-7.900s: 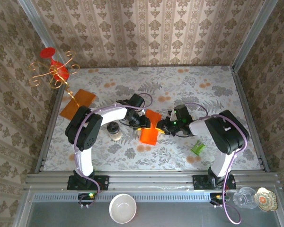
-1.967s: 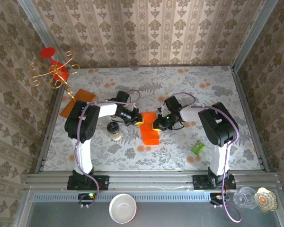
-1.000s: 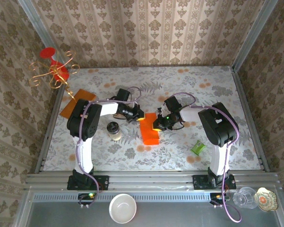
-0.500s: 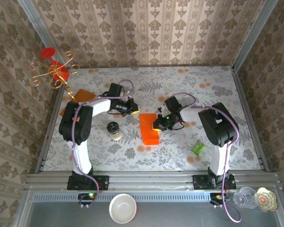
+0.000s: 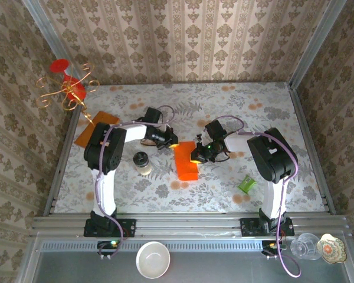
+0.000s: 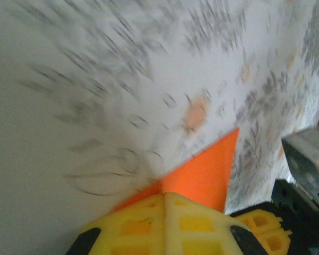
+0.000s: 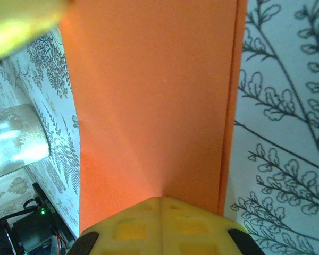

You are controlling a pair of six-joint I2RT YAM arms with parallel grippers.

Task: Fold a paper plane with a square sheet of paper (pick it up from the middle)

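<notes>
Floral worktop (image 5: 224,106) extends beyond the folded square sheet of paper (image 5: 186,164) at its centre; left tool (image 5: 173,143) and right tool (image 5: 194,155), both pressed together, meet its far-left corner and right edge.

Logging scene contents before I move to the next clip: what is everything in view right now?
square sheet of paper: one, bright red-orange, folded, mid-table
flat sheet: one, duller amber-orange, table's left edge
wire stand: one, gold with red pieces, far-left corner
jar: one, pale with dark lid, left of the paper
small item: one, green, near right
bowl: one, white, near ledge
glass: one, clear, ledge's right end
dish: one, patterned, beside the glass
table: one, floral grey cloth
left fingers: yellow, shut, at the paper's corner
right fingers: yellow, shut, on the paper
</notes>
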